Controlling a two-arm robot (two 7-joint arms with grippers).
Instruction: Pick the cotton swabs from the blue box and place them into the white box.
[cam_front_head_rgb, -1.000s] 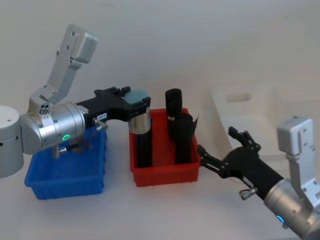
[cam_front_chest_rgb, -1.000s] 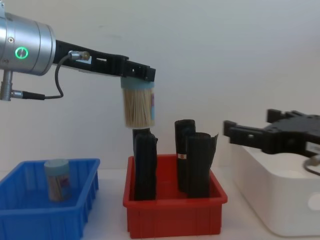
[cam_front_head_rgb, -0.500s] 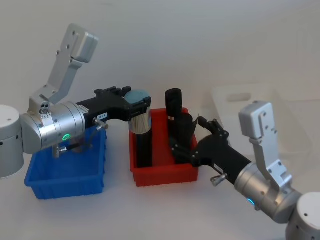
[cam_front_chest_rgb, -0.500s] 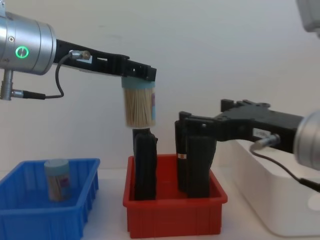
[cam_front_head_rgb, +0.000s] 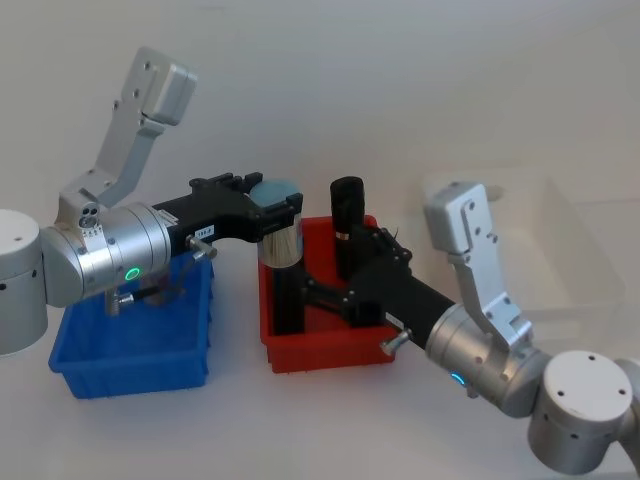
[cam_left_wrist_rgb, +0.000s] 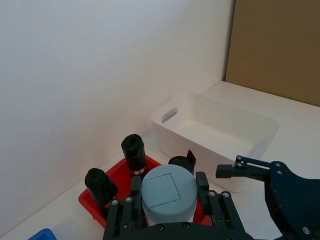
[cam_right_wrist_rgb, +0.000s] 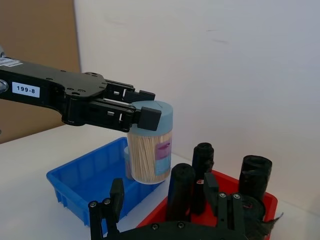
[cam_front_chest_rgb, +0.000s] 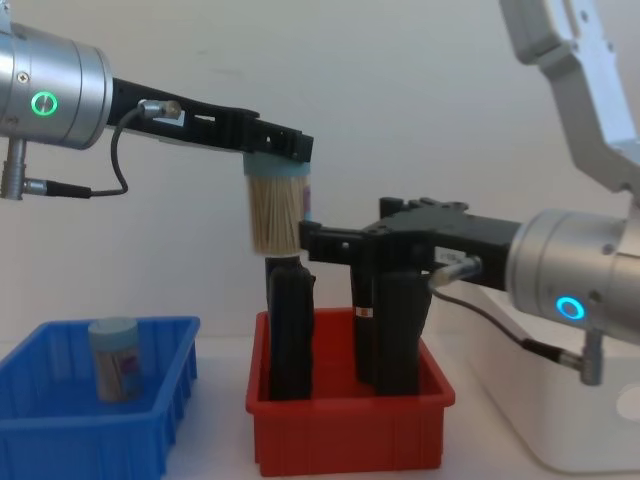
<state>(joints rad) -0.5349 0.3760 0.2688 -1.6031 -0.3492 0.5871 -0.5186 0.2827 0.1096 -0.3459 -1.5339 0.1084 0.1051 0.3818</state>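
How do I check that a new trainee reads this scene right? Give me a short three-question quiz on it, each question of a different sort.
1. True or false: the left gripper holds a cotton swab tub above the red bin.
2. Fill in: the right gripper, beside that tub, has its jaws ____.
3. Where is the second tub? A, in the blue box; B, in the red bin; C, in the right gripper.

Key: 1 true; 2 open; 3 A.
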